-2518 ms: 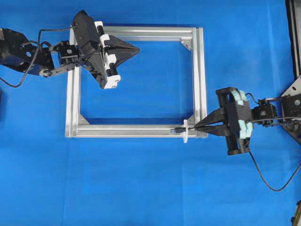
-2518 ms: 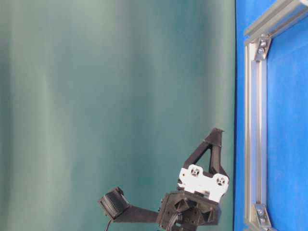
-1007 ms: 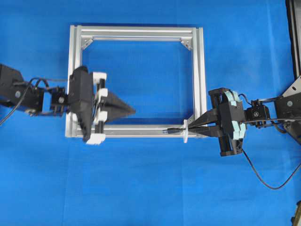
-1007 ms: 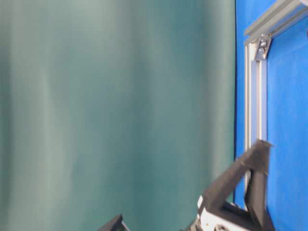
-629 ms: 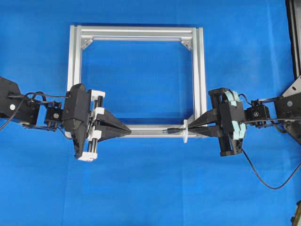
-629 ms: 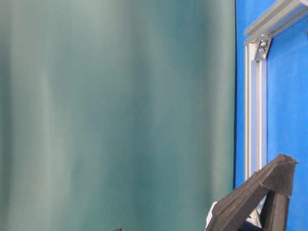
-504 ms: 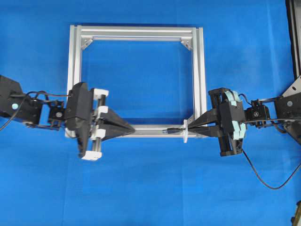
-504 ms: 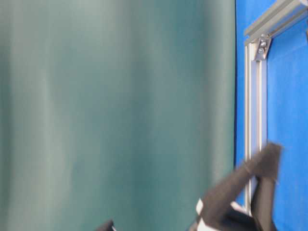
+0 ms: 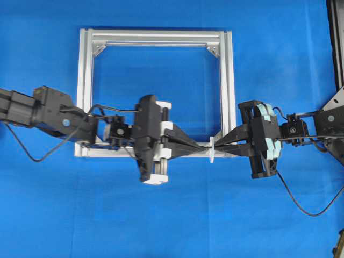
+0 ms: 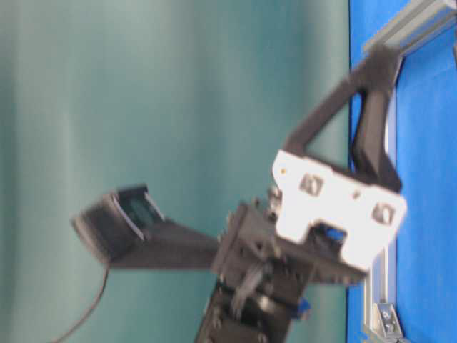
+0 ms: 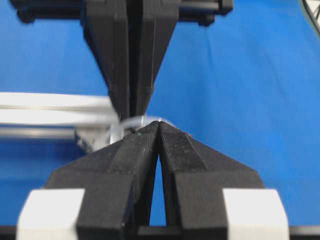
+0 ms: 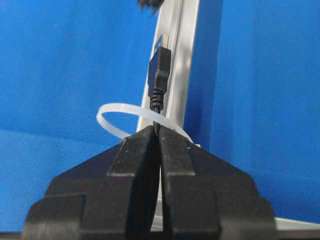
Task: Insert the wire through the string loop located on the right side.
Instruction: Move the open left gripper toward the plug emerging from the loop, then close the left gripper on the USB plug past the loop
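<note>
The aluminium frame (image 9: 156, 38) lies flat on the blue table (image 9: 172, 215), and the action is on its bottom rail, out toward four o'clock from the frame's middle. The left gripper (image 9: 200, 147) reaches along that rail from nine o'clock, its fingers pressed together with nothing visibly between them; in its wrist view the tips sit just beside the loop. The right gripper (image 9: 221, 146) comes in from three o'clock, clamped on the wire (image 12: 159, 75) just behind the plug.

The wire's plug has passed through the string loop (image 12: 120, 117), which the right wrist view shows arching over the cable right at the fingertips.

The risk I see is the handover. The left gripper is closed and just above the plug, so if it pushes on it may shove the plug back out of the loop or bend the thin loop aside. It needs to open before it can take the plug. If the right gripper lets go early, I would expect the cable's stiffness to pull the plug back through.
</note>
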